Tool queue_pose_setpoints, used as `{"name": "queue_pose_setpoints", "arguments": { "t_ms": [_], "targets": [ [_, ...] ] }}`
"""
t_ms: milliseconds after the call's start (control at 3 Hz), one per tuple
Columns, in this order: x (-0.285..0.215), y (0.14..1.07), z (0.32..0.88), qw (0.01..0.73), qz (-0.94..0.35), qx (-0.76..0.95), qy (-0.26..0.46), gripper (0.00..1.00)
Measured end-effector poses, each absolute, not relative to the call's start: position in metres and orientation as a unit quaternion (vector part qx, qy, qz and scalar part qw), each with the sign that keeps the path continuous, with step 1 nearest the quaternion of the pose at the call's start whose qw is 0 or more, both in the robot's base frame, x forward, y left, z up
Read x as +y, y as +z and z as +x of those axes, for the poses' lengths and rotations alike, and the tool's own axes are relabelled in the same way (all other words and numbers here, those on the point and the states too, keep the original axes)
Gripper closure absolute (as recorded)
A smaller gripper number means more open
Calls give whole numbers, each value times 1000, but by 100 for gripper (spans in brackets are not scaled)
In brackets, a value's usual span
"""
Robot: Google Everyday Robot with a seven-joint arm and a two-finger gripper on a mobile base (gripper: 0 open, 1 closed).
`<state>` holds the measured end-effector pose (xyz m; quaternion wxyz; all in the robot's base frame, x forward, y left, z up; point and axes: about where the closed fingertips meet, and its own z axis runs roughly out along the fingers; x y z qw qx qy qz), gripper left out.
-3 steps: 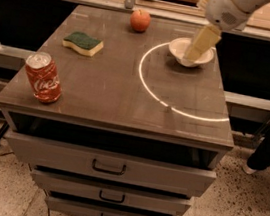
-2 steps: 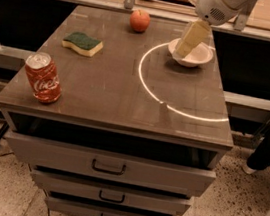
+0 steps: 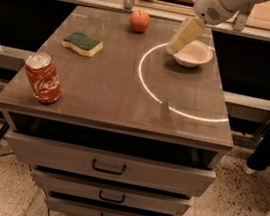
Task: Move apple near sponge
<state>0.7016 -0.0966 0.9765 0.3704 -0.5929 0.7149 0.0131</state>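
The red-orange apple (image 3: 139,20) sits at the far edge of the table top, near the middle. The sponge (image 3: 82,44), green on top and yellow below, lies flat at the left, nearer to me than the apple. My gripper (image 3: 174,48) hangs from the white arm at the upper right. It points down and left over the left rim of the white bowl (image 3: 194,54). It is to the right of the apple, about an apple's width away, and touches neither the apple nor the sponge.
A red soda can (image 3: 43,77) stands upright at the table's front left corner. The brown table top (image 3: 113,86) carries a bright ring of reflected light. Drawers sit below the front edge. A rail runs behind the table.
The gripper has moved left, from over the bowl to the bowl's left rim, closer to the apple. The apple, sponge and can have not moved.
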Motion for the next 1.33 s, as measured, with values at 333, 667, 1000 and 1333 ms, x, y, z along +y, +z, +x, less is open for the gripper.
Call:
{"name": "queue_pose_setpoints", "arguments": {
  "t_ms": [333,667,1000,1333],
  "targets": [
    [-85,967,747,408,-546,730,45,0],
    [-67,952,799,437,-495,747,75,0],
    [-36,933,851,455,-447,764,93,0],
    [-17,921,877,463,-428,771,94,0]
  ]
}}
